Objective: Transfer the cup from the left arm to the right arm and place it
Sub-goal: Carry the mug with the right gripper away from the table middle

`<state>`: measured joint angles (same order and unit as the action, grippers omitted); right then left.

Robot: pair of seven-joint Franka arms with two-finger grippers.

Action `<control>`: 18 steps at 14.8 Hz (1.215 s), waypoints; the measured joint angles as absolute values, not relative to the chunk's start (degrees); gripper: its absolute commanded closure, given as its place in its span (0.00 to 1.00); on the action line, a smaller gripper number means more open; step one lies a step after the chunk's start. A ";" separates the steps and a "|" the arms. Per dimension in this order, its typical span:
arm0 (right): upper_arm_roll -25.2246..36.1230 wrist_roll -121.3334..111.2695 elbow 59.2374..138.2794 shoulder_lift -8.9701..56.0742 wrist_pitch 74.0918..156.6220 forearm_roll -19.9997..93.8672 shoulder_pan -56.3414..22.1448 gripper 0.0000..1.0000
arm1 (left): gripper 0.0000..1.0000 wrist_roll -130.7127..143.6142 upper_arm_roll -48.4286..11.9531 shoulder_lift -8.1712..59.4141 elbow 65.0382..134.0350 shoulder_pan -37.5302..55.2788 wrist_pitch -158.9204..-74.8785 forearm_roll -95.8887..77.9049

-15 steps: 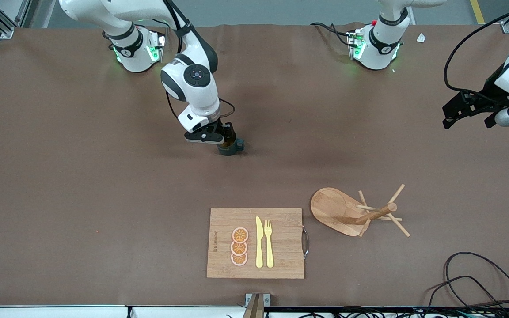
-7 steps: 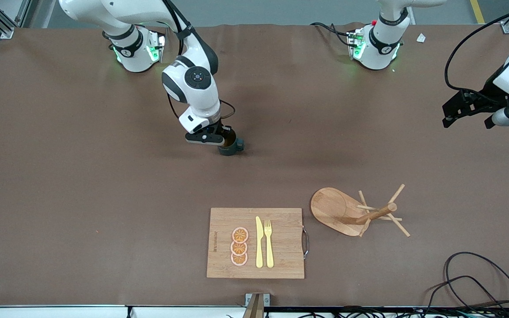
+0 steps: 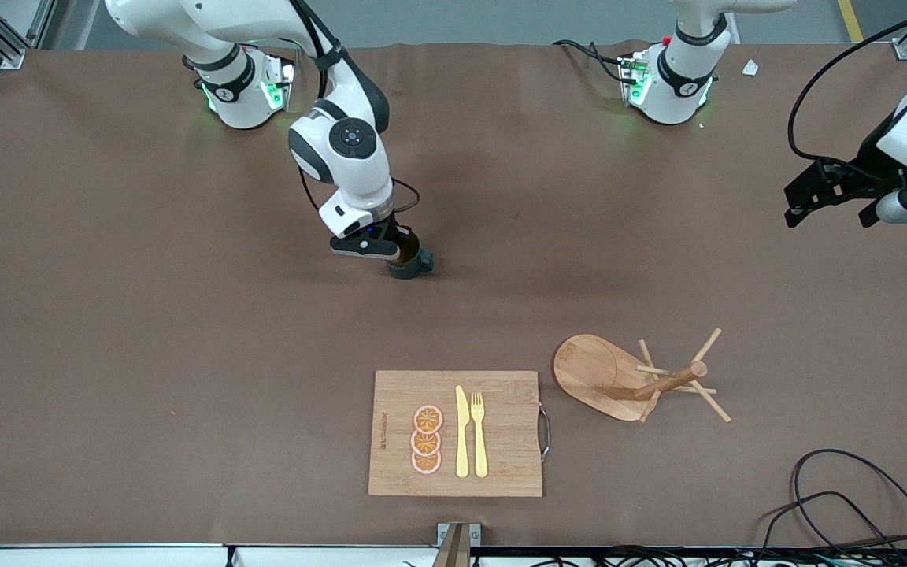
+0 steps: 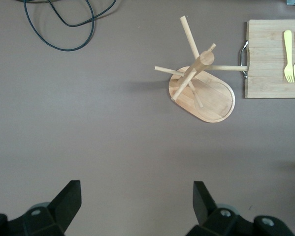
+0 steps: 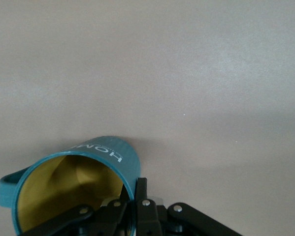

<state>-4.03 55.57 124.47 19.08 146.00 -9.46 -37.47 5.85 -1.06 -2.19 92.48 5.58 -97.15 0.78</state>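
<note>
Cup [image 3: 409,264] rim pinched by right end effector [image 3: 400,249], seemingly on table [image 3: 146,299]

Brown table [image 3: 146,315] carries a cutting board [image 3: 501,429], a wooden rack [image 3: 627,378], loose cables [image 3: 855,496] and the cup [image 3: 410,264].

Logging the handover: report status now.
Right gripper shut on cup rim, at mid-table. Left gripper open, empty, waiting above the left arm's end. Peg rack and cutting board nearer the camera, nothing obstructing.
</note>
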 measured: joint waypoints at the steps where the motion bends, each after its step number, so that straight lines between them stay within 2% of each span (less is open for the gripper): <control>1: -3.95 55.30 124.27 19.08 145.83 -9.52 -37.46 1.00 | 0.00 5.85 -1.04 -2.19 92.41 5.51 -97.15 0.78; 7: -2.85 44.77 123.04 17.89 141.70 -10.06 -34.02 1.00 | 0.00 5.28 -1.01 -2.18 92.29 5.33 -97.16 0.78; 12: -2.52 23.26 123.02 12.93 137.05 -10.19 -25.01 1.00 | 0.00 3.25 -0.89 -2.17 92.11 4.43 -97.16 0.77; 18: -2.38 -7.07 129.09 9.56 138.85 -10.51 -12.45 1.00 | 0.00 1.39 0.12 -2.17 91.76 3.83 -97.16 0.77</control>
<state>-2.38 -7.07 129.09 9.56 138.85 -10.51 -12.45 1.39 0.12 -2.17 91.76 3.83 -97.16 0.77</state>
